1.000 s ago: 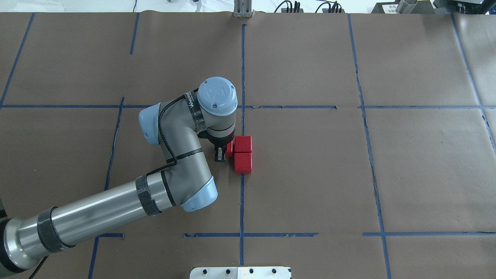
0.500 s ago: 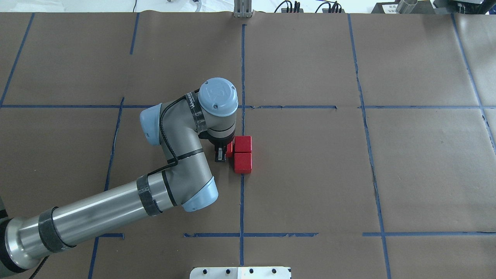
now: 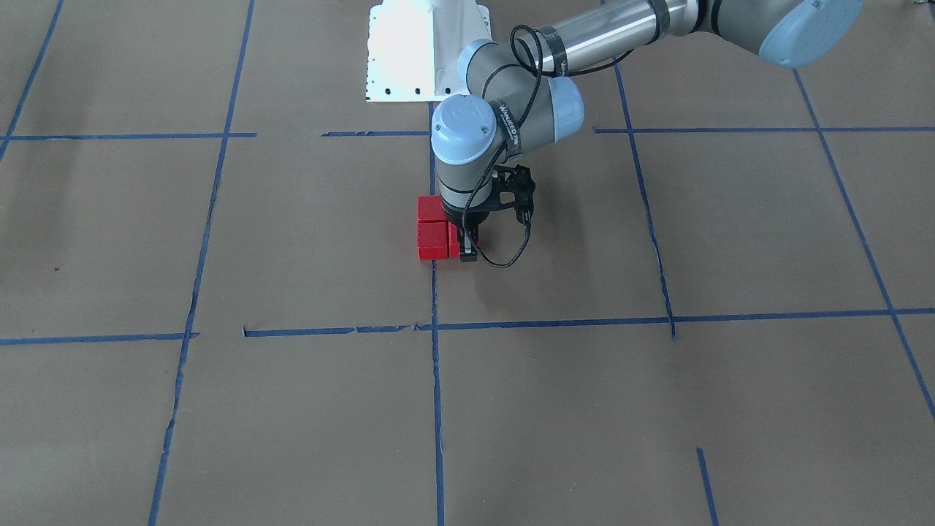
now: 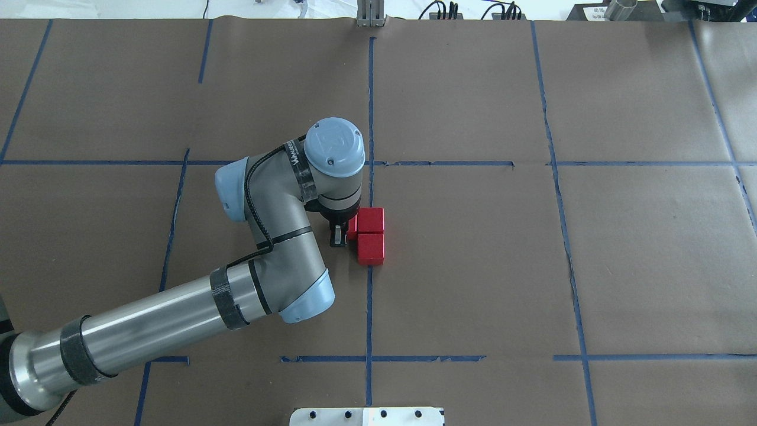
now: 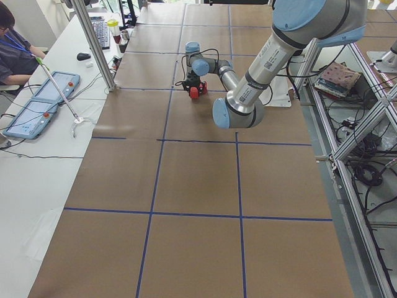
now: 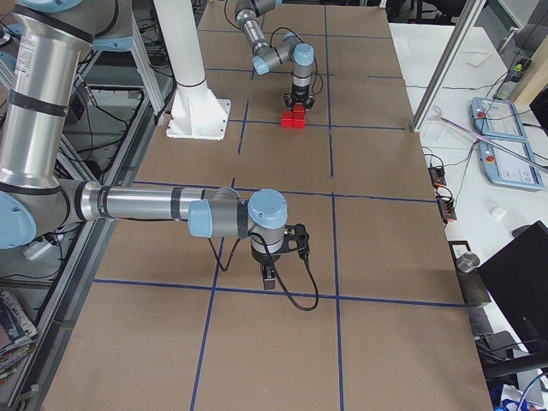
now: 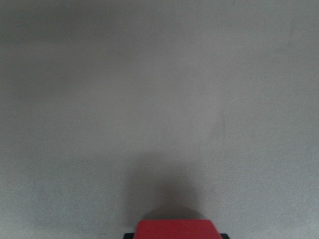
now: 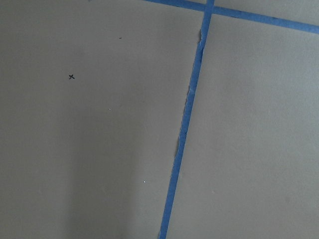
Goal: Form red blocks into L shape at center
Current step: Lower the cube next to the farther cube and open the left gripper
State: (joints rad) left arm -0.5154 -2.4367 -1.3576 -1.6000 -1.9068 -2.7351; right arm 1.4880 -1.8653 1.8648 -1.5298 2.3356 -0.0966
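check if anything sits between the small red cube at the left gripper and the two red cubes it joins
Nothing visible does: the small red cube in the left gripper sits against the pair of red cubes.

Item one, left arm: I hold it stretched over the middle of the tabletop (image 4: 473,266), elbow bent, wrist turned straight down, left gripper (image 4: 345,232) low, its jaws clamped on a red block (image 7: 173,230). Item two, right arm: forearm level and low over the tabletop, well away from my left, wrist pointing down, right gripper (image 6: 269,278) hanging well above the surface; how its jaws stand I cannot tell.
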